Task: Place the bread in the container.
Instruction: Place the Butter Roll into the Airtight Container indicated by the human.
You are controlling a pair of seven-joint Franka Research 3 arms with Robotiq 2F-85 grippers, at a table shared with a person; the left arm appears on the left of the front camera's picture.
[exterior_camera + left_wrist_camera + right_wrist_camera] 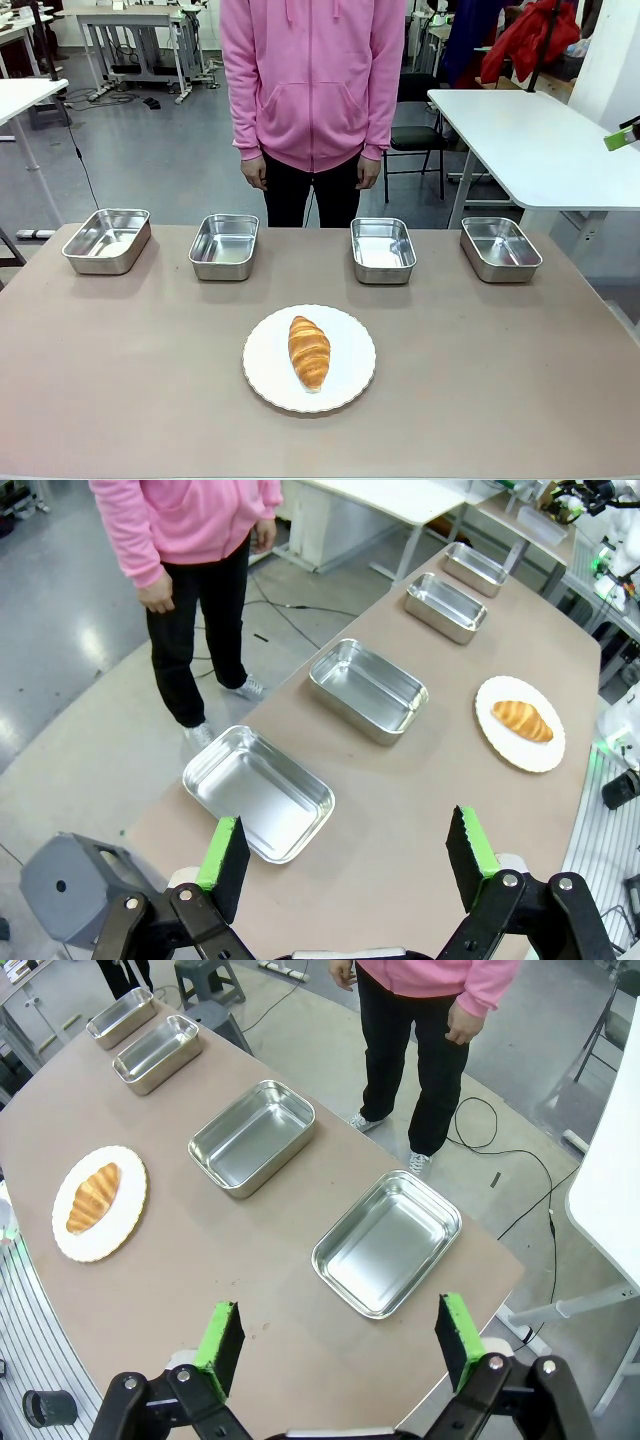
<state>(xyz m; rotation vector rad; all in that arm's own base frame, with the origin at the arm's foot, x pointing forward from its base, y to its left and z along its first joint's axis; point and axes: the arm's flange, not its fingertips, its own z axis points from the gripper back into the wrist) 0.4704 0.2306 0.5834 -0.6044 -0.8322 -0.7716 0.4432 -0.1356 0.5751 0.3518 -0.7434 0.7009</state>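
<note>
The bread (309,352), a golden-brown croissant, lies on a round white plate (265,375) at the table's near middle. Several look-alike steel pans stand empty in a row behind it; any of them could be the container (383,250), and I cannot tell which. My left gripper (350,855) hangs open high over the table's left end, above the end pan (258,793), with the bread (521,721) far off. Over the right end my right gripper (340,1345) is open too, above the pan (388,1243) there; the bread (92,1198) lies far to its left.
A person in a pink hoodie (312,80) stands at the far edge behind the middle pans, hands down at the sides. The brown tabletop (120,380) is bare around the plate. A white table (540,140) stands at the back right.
</note>
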